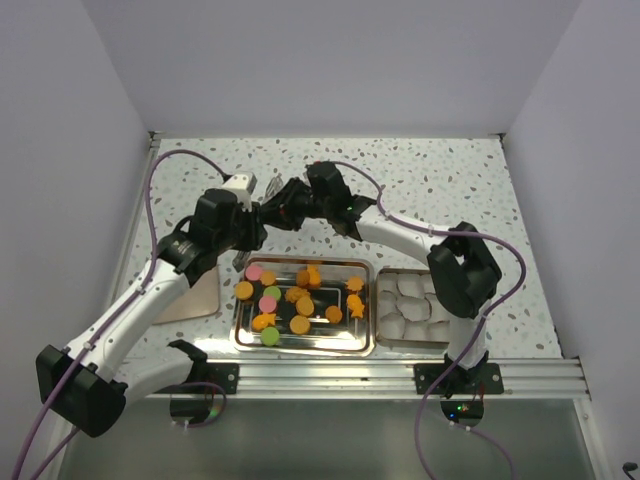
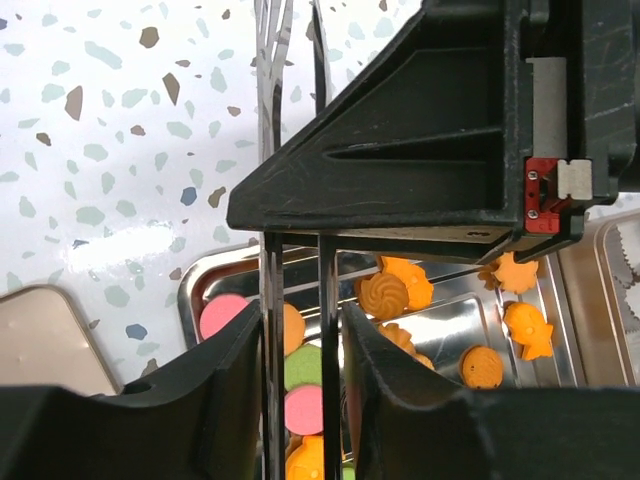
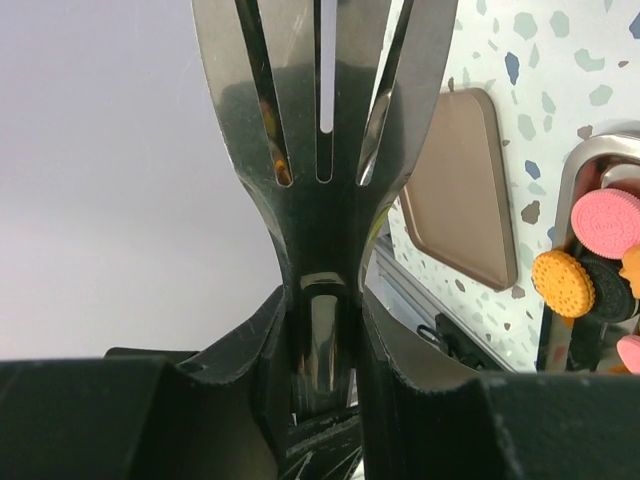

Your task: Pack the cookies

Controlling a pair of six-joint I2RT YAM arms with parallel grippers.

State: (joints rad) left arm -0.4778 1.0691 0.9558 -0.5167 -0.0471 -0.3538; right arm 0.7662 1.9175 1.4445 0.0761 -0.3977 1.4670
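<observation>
Left gripper and right gripper both clamp a slotted tool above the tray; cookies all lie there; paper cups beside it appear empty.

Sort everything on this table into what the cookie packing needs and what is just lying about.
For the job: small orange, pink and green cookies; shiny metal tray holding them; metal tin of white crinkled paper cups; slotted steel tongs.
Lying about: flat tan rounded-corner panel beside the tray.

Left gripper, right gripper: seemingly tight.
</observation>
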